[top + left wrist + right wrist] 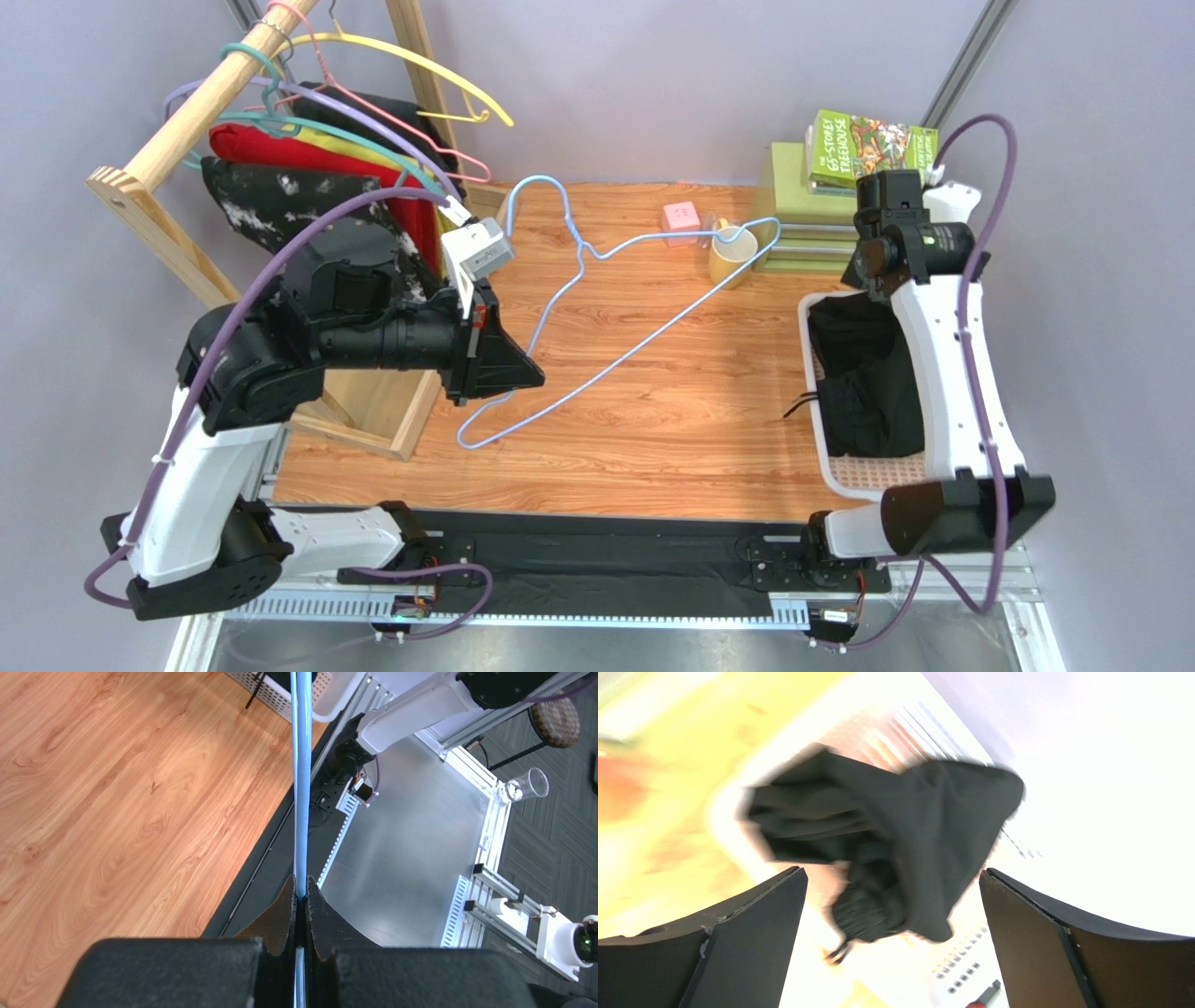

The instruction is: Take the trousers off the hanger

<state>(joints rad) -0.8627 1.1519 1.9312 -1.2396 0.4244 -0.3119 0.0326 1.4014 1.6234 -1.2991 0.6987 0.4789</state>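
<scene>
Trousers (867, 375) lie crumpled in a white perforated basket (853, 485) at the right edge of the wooden surface (673, 420), well apart from the hanger (631, 346). In the blurred right wrist view the dark fabric (906, 826) sits in a heap below the right gripper (892, 871), whose jaws stand wide apart and touch nothing. The light-blue hanger slants over the middle of the surface, hook toward the far side. The left gripper (494, 359) has its jaws pinched shut on the hanger's thin wire (302, 777). Near the far edge stand a yellow mug (732, 254), a pink cube (682, 219) and a stack of books (842, 168); a wooden rack (154, 154) at far left carries more hangers and garments.
</scene>
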